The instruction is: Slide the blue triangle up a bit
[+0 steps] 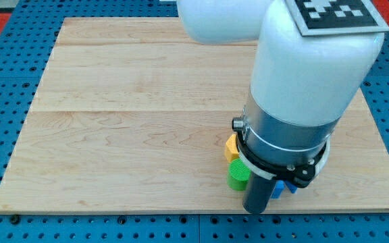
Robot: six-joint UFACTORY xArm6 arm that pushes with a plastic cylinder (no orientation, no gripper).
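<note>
My tip [256, 210] rested low on the tabletop [134, 135], touching the green block [238, 175] and a half-hidden blue block [277, 190], apparently lining up beneath for an upward push; no gripper jaws were visible to judge.

Green block [238, 175] and yellow block [231, 146] crowded the blue block [279, 190] at nine to ten o'clock; board [127, 121] beyond lay open.

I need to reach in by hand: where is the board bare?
Bare: the wooden board across the view's left and top. Crowded: bottom right, where yellow block, green block and blue block cluster under the arm; my tip is beside them.
</note>
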